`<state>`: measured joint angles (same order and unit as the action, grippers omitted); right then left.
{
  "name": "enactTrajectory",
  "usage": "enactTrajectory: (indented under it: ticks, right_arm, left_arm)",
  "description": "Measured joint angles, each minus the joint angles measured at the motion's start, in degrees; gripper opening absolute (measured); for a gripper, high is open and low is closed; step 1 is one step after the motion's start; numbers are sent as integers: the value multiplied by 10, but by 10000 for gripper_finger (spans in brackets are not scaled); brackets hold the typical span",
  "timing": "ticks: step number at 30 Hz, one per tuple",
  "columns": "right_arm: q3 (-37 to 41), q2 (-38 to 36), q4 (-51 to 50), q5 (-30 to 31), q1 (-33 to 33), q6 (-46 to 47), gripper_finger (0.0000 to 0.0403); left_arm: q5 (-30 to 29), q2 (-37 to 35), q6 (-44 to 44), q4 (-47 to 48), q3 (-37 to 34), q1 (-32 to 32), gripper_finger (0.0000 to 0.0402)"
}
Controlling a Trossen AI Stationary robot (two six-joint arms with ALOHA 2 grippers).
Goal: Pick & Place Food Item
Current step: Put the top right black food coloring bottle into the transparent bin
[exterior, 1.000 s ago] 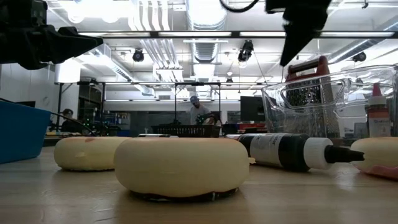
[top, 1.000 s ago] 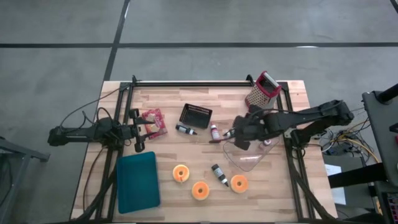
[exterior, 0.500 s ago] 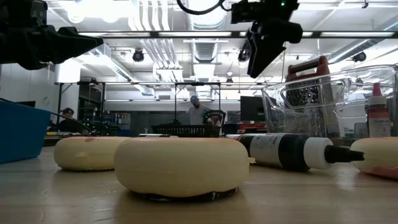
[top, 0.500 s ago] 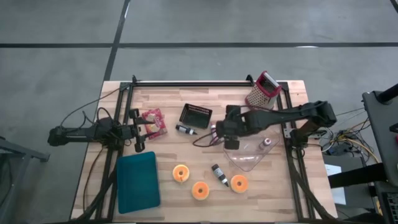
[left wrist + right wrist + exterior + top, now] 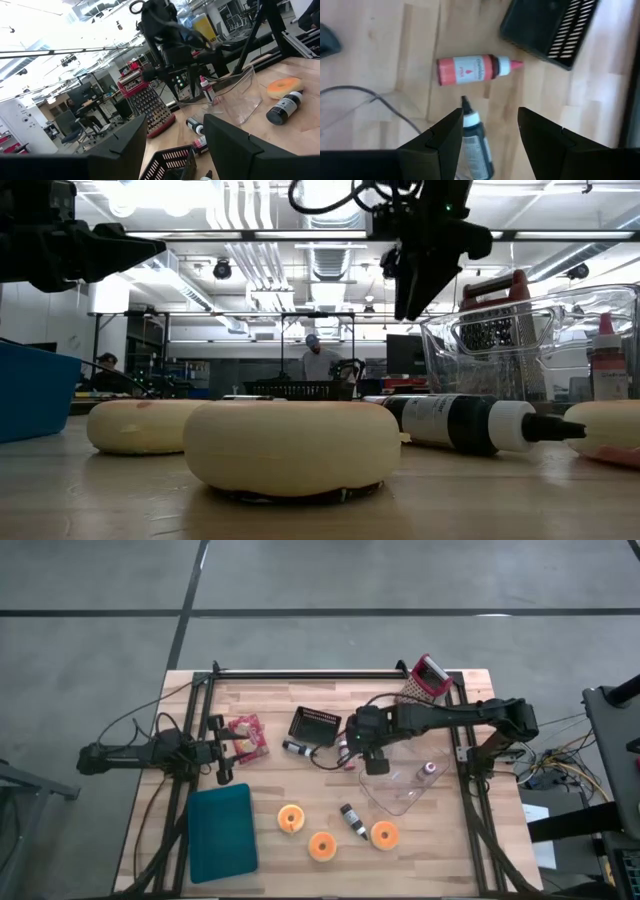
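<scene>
Trouble looks likeliest where the right gripper (image 5: 487, 145), fingers apart and empty, hangs above a pink bottle (image 5: 472, 70) and dark bottle (image 5: 475, 142) crowded beside the black basket (image 5: 552, 25), so a descent could nudge one away.

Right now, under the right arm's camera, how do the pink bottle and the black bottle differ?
The pink bottle has a pink body, white collar and pink tip; the black bottle has a dark body and white collar. The pink bottle lies clear ahead of the right tool; the black bottle lies between its fingers, roughly at right angles to the pink one. Both lie flat on the table.
</scene>
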<state>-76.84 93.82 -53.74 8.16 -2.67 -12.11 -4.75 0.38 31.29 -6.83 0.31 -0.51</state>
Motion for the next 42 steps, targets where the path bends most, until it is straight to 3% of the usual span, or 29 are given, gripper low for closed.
enactTrajectory:
  ticks: [6,42]
  right_arm:
    - [33,0,49,-52,-30,-4,185]
    - [224,0,289,-86,-32,-6,185]
  left_arm:
    - [0,0,0,0,0,0,200]
    - [0,0,0,0,0,0,200]
